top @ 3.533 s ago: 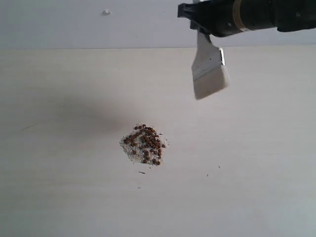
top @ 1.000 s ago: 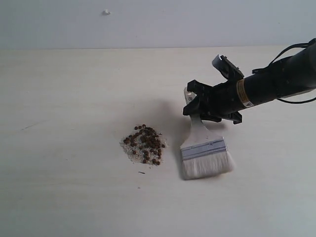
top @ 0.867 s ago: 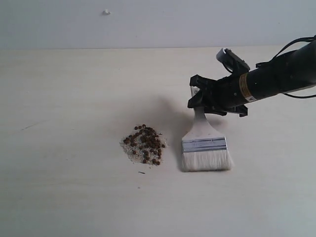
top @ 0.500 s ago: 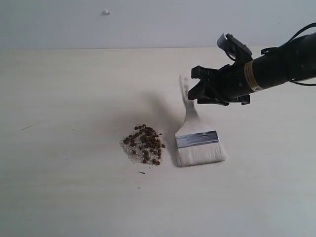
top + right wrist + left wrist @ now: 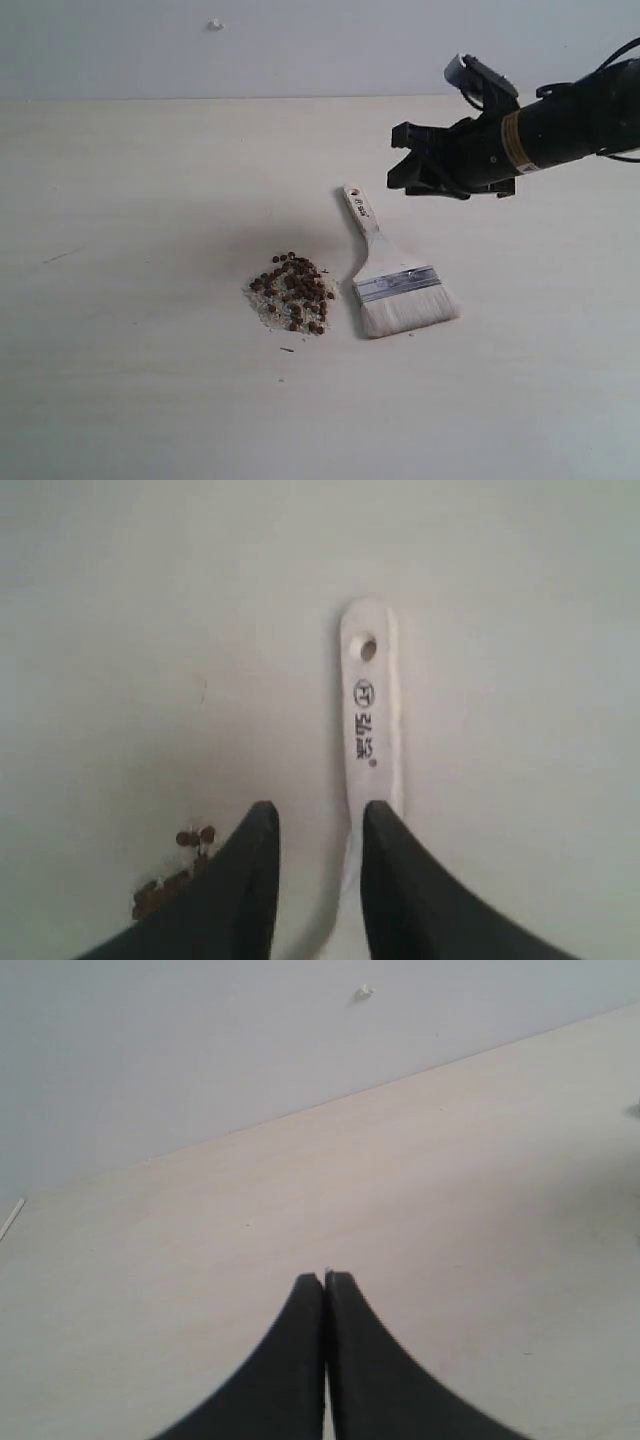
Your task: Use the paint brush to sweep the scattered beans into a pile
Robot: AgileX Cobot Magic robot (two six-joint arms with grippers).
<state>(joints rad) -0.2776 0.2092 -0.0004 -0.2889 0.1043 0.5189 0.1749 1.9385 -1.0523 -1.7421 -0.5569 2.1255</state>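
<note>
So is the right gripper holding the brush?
No, the paint brush lies flat on the table beside the pile, and the right gripper hangs open, clear of its handle.

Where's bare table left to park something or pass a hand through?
In the exterior view the table is bare everywhere left of the pile, in the strip below it, and right of the paint brush. Crowded: the narrow gap between pile and bristles, and past the handle end, where the right gripper hovers open.
</note>
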